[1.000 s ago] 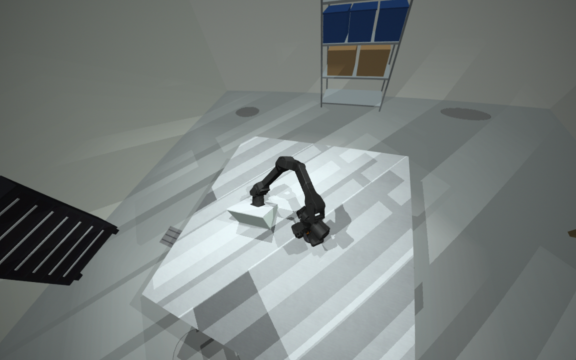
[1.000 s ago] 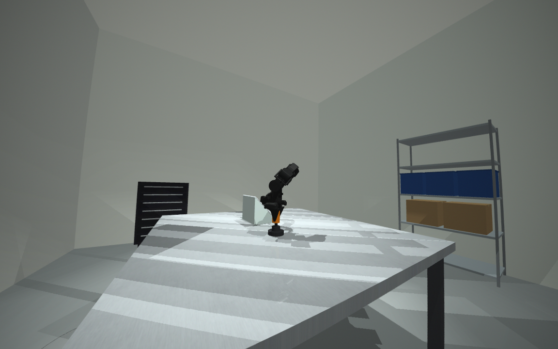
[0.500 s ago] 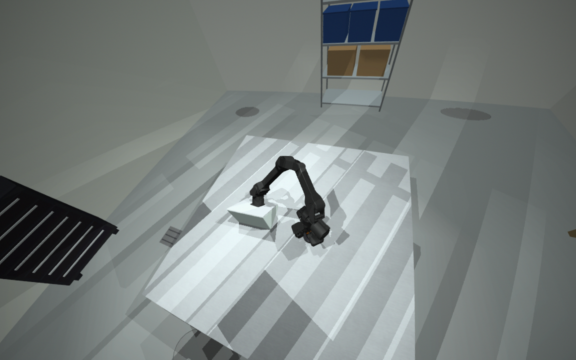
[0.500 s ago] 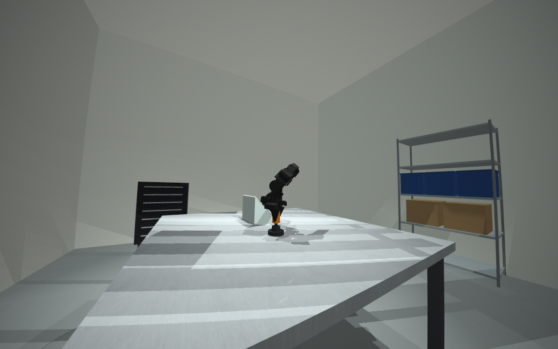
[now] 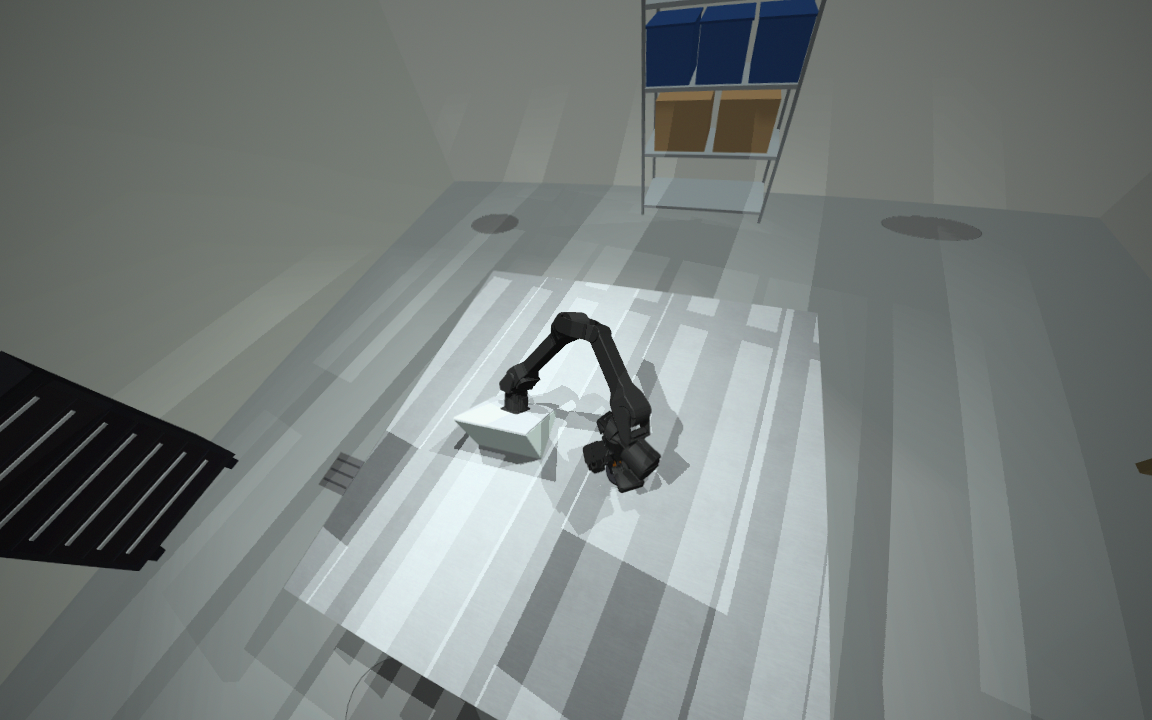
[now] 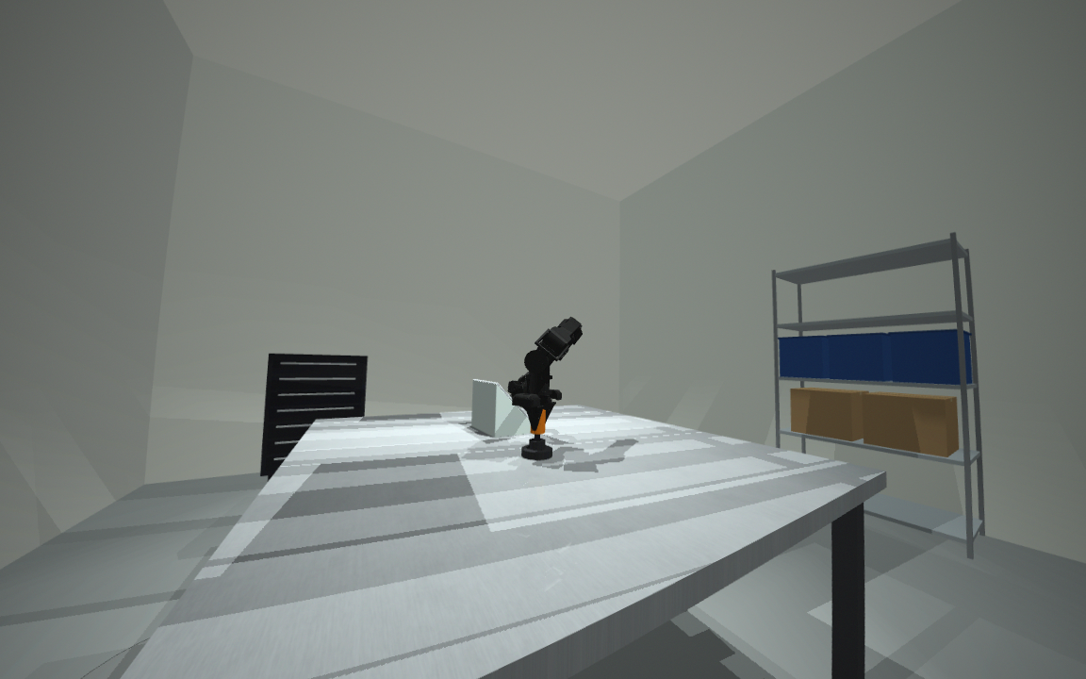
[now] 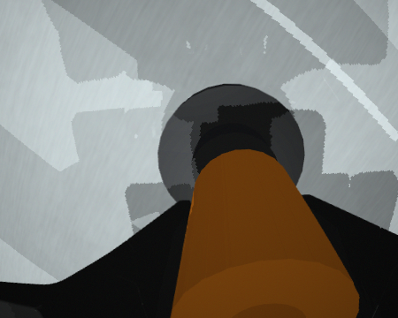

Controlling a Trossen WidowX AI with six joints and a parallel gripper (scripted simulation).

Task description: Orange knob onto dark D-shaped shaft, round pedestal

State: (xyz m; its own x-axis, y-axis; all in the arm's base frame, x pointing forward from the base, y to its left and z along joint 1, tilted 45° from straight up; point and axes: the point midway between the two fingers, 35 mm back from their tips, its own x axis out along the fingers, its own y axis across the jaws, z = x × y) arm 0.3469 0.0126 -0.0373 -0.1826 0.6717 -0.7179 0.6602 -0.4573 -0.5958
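Observation:
The orange knob (image 6: 539, 422) (image 7: 248, 216) is upright between the fingers of my gripper (image 7: 244, 208), which is shut on it. The round dark pedestal (image 6: 535, 453) (image 7: 176, 143) stands on the table directly below the knob. In the exterior view a short dark neck shows between the knob's lower end and the pedestal's wide base, so the knob is above the base. The wrist view shows the knob's lower end over the pedestal's raised dark middle. The shaft's top and flat side are hidden, and whether the knob touches the shaft cannot be told. In the top view the arm mostly hides both.
A pale wedge-shaped block (image 5: 504, 436) (image 6: 485, 408) stands on the table (image 5: 437, 573) (image 6: 412, 573) beside the pedestal, at the arm's base. A black drawer cabinet (image 6: 316, 389) and a shelf rack (image 6: 872, 384) with blue and brown boxes stand away from the table.

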